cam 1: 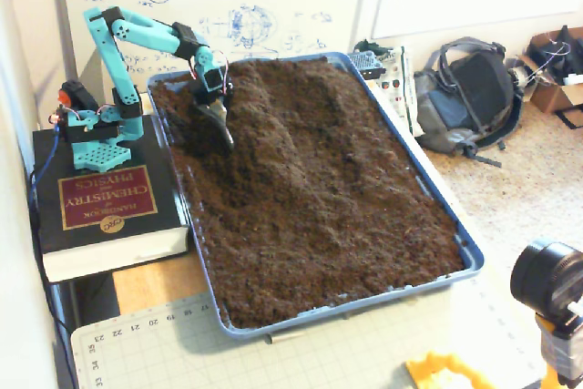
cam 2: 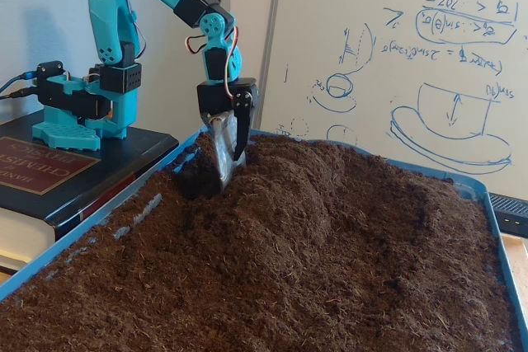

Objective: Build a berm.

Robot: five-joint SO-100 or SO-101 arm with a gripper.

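Note:
A blue tray (cam 1: 364, 301) is filled with loose dark brown soil. The berm (cam 1: 282, 125) is a raised ridge running from the tray's far end toward its middle; in the low fixed view the berm (cam 2: 305, 195) rises just right of the tool. My teal arm's gripper (cam 1: 221, 137) points down at the ridge's left flank. In the low view the gripper (cam 2: 226, 185) shows a metal blade finger and a black finger lying close together, shut, with the tips touching the soil. A dark hollow lies just left of it.
The arm's base stands on a thick black chemistry handbook (cam 1: 109, 202) left of the tray. A whiteboard (cam 2: 412, 72) stands behind. A grey backpack (cam 1: 469, 97) lies to the right on the floor, with a camera (cam 1: 547, 280) at bottom right and a cutting mat (cam 1: 273, 357) in front.

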